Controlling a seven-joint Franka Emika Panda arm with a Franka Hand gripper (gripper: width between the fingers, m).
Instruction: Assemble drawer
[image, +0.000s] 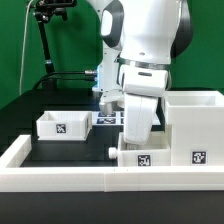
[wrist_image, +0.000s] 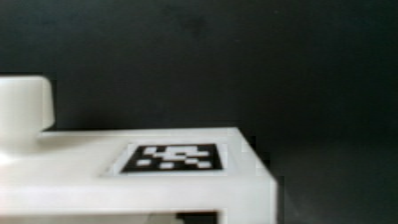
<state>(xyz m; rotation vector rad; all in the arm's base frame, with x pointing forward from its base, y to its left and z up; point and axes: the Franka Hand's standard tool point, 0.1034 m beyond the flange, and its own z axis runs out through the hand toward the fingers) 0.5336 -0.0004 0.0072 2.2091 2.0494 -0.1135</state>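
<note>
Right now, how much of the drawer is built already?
Done: the box-shaped shell stands ready at the exterior view's right. In hand: the shut gripper is down at one small tray right beside the shell; whether it's partly in, I can't tell. Left: the other tray sits apart on the exterior view's left, not in the shell.

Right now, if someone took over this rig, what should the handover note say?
Gripper: shut, low over the middle tray; gripping its wall.
Left tray: on the table at the exterior view's left, standing alone.
Shell: at the exterior view's right, next to the middle tray.
Done: nothing fitted; both trays sit outside the shell.
Left: get both trays into the shell.
</note>
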